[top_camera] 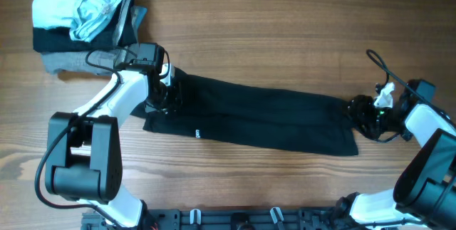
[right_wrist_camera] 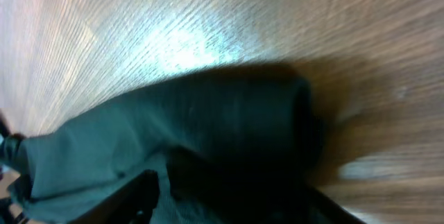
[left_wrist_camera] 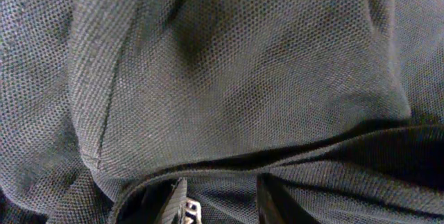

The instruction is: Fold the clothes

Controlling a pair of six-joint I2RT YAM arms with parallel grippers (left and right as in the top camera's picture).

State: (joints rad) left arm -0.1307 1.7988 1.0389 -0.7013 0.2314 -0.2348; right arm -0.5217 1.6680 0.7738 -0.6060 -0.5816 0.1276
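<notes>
Black, soft, fine-meshed shirt (top_camera: 263, 119), folded into a long narrow band with a small white print (top_camera: 197, 133) near its left end. Seen close in the left wrist view as creased knit with a seam running down it.

Lies flat on a wooden table (top_camera: 285, 30) with warm brown grain, slanting slightly from upper left to lower right across the middle. At the far left corner, well apart from the band, a heap with a pale blue garment (top_camera: 82, 6) on top and a grey garment (top_camera: 57, 63) beneath.

Left end of the band under the left gripper (top_camera: 169, 96) — fingers (left_wrist_camera: 173, 203) apart with cloth bunched between and over them; clamped or loose, cannot tell. Right end touching the right gripper (top_camera: 362, 112), low over the table; blurred in its wrist view, dark cloth just above one finger (right_wrist_camera: 139, 193) — grasping or let go, cannot tell.
</notes>
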